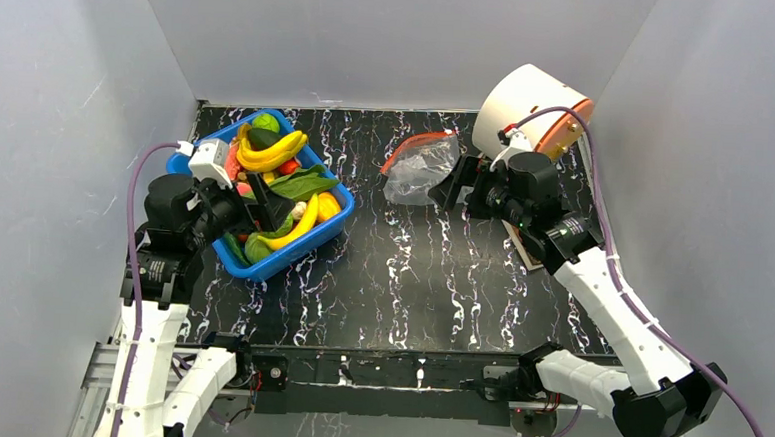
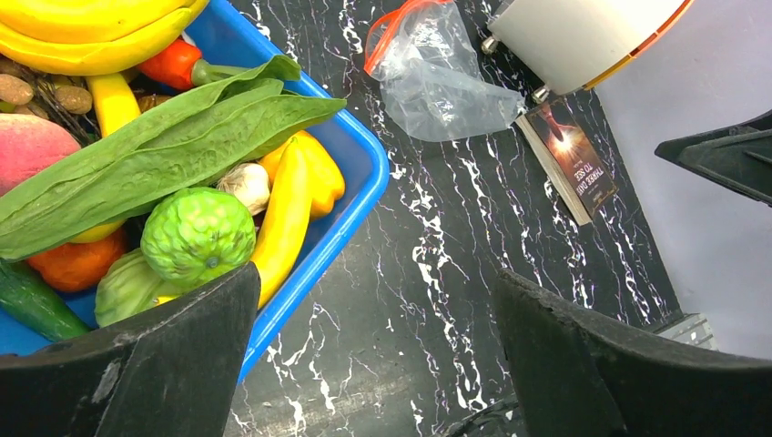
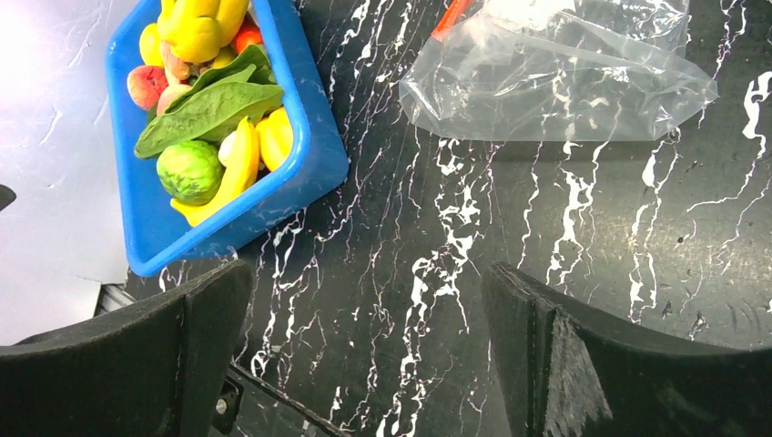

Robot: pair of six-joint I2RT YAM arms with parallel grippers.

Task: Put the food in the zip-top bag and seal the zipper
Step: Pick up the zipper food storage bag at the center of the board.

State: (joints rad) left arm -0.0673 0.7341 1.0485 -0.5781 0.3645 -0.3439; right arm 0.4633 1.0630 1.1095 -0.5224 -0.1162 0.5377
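Marbled tabletop [image 2: 428, 300]; book [image 2: 572, 159] beside bag [image 2: 446, 82], left-wrist view

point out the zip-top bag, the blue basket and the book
zip-top bag [image 3: 555, 82]: right wrist view, clear middle
blue basket [image 2: 364, 159]: left wrist view, side wall
book [image 2: 573, 159]: left wrist view, front cover

food [image 1: 283, 188] in basket [image 1: 314, 243] left, zip-top bag [image 1: 421, 170] right

walls [image 1: 373, 38]: plain pale grey panels on three sides | tabletop [image 1: 430, 281]: black, white marble veining | light: even
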